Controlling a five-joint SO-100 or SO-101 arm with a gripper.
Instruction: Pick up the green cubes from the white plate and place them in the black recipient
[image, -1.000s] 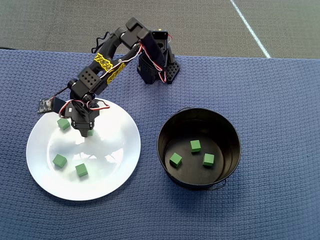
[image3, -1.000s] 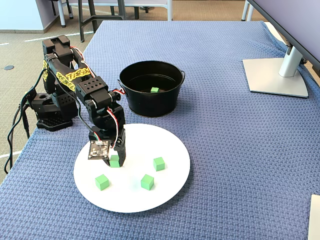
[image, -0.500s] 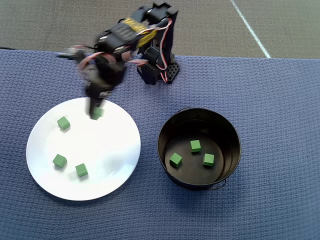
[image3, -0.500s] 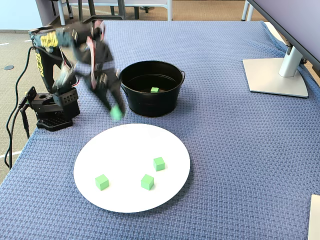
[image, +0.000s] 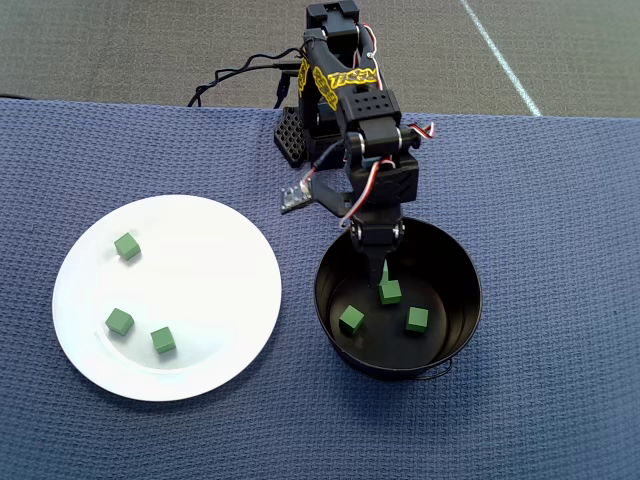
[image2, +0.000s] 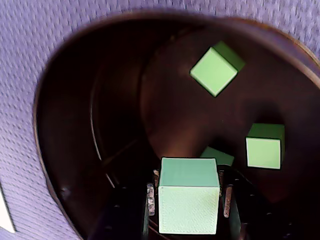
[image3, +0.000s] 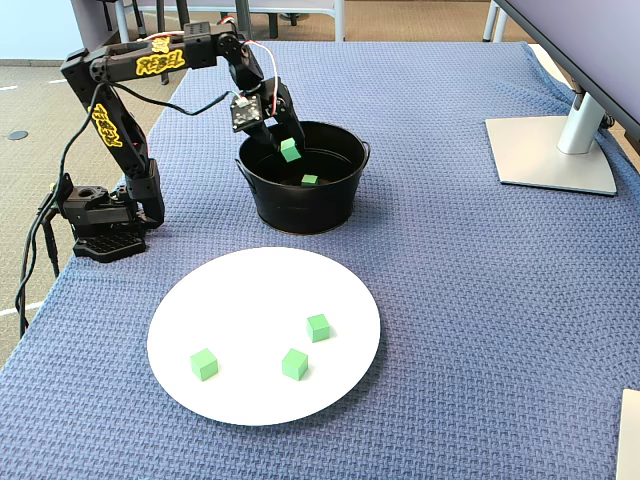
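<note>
While I look at the fixed view from its near edge, I see the white plate (image3: 264, 336) first, with three green cubes (image3: 318, 327) lying on it, apart from each other. Behind it stands the black recipient (image3: 304, 176) on the blue tabletop (image3: 480, 260). My fingers (image3: 290, 148) are clenched on a fourth cube (image2: 188, 201), held just above the pot's open top. On the pot's bottom, the overhead view shows three more cubes (image: 351, 319), close together but not touching.
</note>
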